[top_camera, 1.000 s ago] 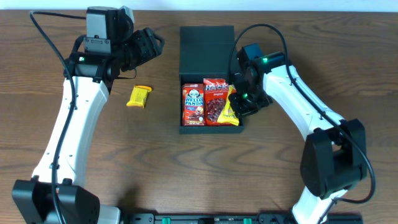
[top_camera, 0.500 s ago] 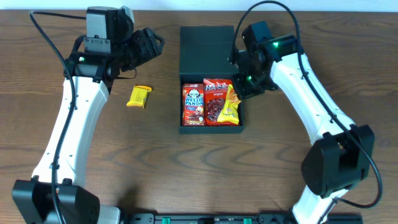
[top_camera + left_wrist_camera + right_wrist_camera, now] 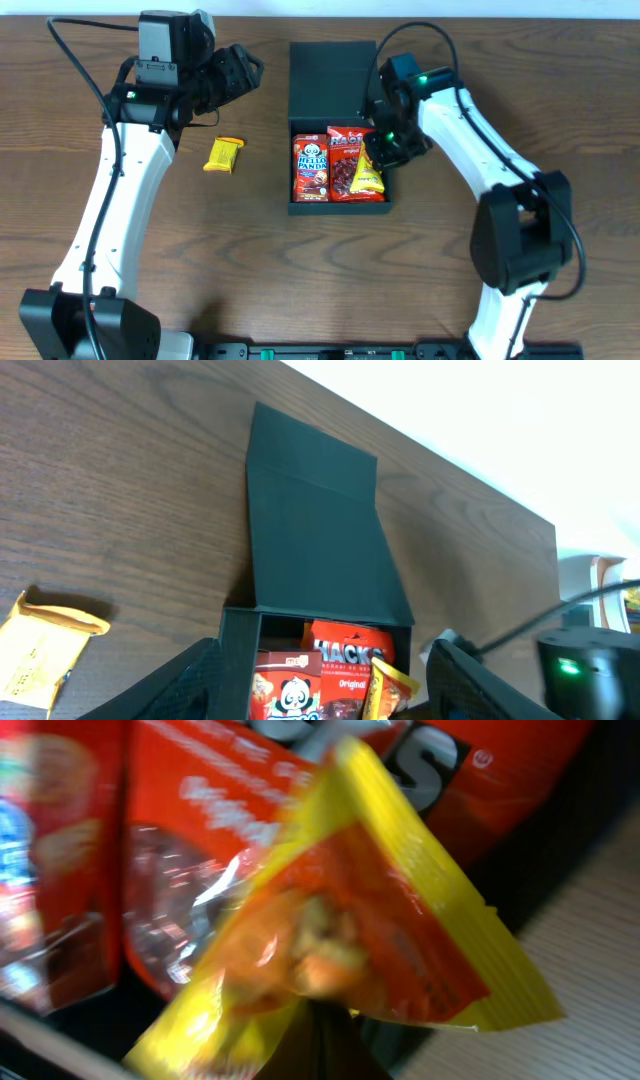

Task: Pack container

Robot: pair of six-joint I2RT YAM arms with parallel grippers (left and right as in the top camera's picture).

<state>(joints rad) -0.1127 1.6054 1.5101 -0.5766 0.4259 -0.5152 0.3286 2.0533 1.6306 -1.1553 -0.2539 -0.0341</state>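
Observation:
The dark container (image 3: 296,205) sits mid-table with its flap lid (image 3: 330,78) lying open behind it. Inside stand a Hello Panda box (image 3: 311,168), a red Hacks packet (image 3: 345,160) and a yellow-orange packet (image 3: 368,174) leaning at the right wall. My right gripper (image 3: 386,147) is shut, its tips right against the yellow-orange packet (image 3: 340,920), which fills the right wrist view above the closed tips (image 3: 320,1025). My left gripper (image 3: 245,75) hangs open at the back left, empty. Through the left wrist view the container (image 3: 240,650) and its lid (image 3: 315,530) show between the spread fingers (image 3: 190,685).
A small yellow snack packet (image 3: 223,154) lies on the wood left of the container, also in the left wrist view's lower left corner (image 3: 40,645). The table's far edge (image 3: 450,470) runs behind the lid.
My right gripper, shut throughout, lifted away toward the back, then came back down against the yellow-orange packet, which has shifted slightly left. The left arm has not moved.

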